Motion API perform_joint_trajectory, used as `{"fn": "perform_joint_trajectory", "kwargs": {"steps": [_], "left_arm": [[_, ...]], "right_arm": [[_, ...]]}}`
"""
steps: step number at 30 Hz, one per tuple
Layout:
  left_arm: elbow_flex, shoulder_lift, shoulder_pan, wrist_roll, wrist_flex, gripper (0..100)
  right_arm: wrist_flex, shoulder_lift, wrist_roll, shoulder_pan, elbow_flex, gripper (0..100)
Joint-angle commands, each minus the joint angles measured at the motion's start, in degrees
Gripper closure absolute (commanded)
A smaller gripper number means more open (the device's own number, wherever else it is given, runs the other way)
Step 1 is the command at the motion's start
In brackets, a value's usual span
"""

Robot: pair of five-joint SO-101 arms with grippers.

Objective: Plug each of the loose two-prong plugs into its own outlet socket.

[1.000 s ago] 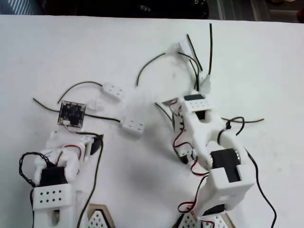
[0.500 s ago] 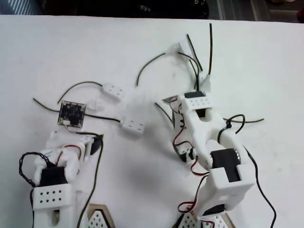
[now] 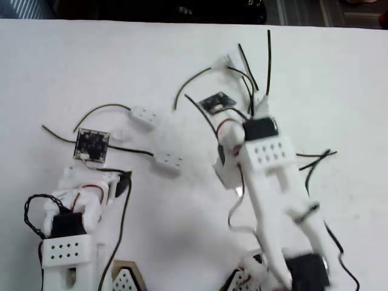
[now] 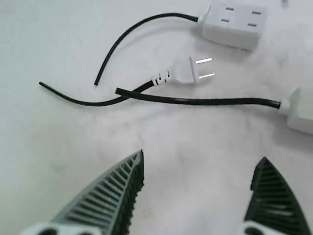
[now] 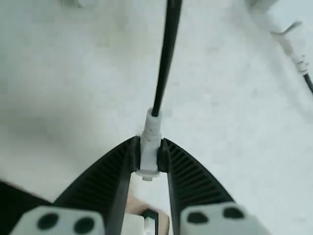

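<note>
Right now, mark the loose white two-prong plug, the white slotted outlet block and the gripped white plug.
Loose white two-prong plug [image 4: 185,76]: left wrist view, its body.
White slotted outlet block [image 4: 238,17]: left wrist view, slotted face.
Gripped white plug [image 5: 149,151]: right wrist view, its body.

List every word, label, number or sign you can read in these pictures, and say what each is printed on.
None can be read.
outlet socket: plain white, slots but no print.
loose plug: no marking visible.
held plug: plain white, no print.
dark patterned square: light specks, too blurred to read as text.
</note>
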Motion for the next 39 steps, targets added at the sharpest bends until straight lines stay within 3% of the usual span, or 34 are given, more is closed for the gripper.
{"fn": "perform_joint_trajectory", "kwargs": {"steps": [1, 9, 12, 20, 26, 31, 35, 39], "left_arm": [[-0.53, -0.75, 0.57, 3.96, -3.69, 66], [-0.62, -0.75, 0.92, 8.00, -10.81, 66], [-1.49, -0.75, 1.63, 13.19, -13.01, 66], [-9.85, -0.75, 12.53, 14.42, -4.40, 66], [-17.32, -0.75, 22.29, 14.15, 6.07, 66], [-17.49, -0.75, 27.91, 14.07, 9.23, 66], [-17.85, -0.75, 27.12, 14.07, 9.05, 66], [-17.58, -0.31, 20.53, 13.71, 6.68, 66]], "right_arm": [[-7.60, -10.68, -3.16, -4.70, 5.89, 98.1], [-28.70, -27.47, -7.38, -14.99, 23.03, 98.1], [-34.68, -31.16, -8.62, -18.33, 27.60, 98.1], [-46.55, -34.86, -13.54, -24.57, 35.08, 98.1], [-49.36, -34.95, -14.07, -25.63, 37.54, 98.1], [-49.19, -34.95, -14.07, -25.36, 37.71, 98.1], [-48.92, -34.95, -14.15, -24.92, 37.71, 98.1], [-49.27, -34.95, -15.03, -19.65, 37.71, 98.1]]}}
